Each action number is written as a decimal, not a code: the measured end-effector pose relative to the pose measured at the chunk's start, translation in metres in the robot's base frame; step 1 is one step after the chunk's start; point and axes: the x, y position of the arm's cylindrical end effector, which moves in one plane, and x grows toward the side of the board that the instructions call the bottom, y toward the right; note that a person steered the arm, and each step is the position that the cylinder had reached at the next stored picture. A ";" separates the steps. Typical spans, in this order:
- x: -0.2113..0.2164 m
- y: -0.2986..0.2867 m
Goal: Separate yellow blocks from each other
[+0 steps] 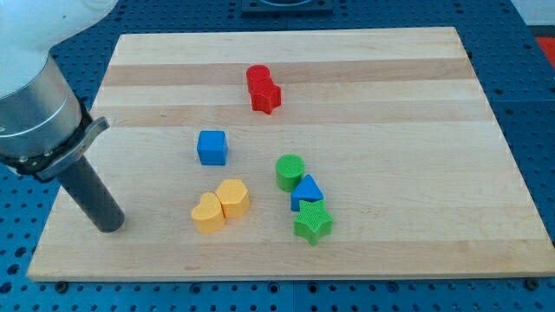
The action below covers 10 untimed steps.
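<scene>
My tip (110, 225) rests on the board (416, 251) in the lower left of the frame, touching no block. It is a bare rod with nothing to open or close, and it holds nothing.

The two yellow blocks lie to the tip's right, near but apart from it, in the lower middle of the frame. The yellow heart (207, 213) is the nearer one; the yellow hexagon (232, 197) sits just up and to the right of it, and the two are touching. The pair's long axis runs from lower left to upper right, so the seam between them faces roughly upper left and lower right. Judging from this, a push straight rightward from the tip would likely shove both together; the tip needs to come at the seam or catch one block alone.

Farther out: a blue cube (212, 147) above the pair, a green cylinder (290, 172), blue triangle (306, 191) and green star (313, 224) clustered to the right, and two red blocks (262, 88) near the top.

No brand, label or writing can be read.
</scene>
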 end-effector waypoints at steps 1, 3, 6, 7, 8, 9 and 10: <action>0.000 0.000; 0.035 0.012; 0.043 0.123; 0.028 0.133; 0.027 0.133; 0.006 0.133; -0.013 0.133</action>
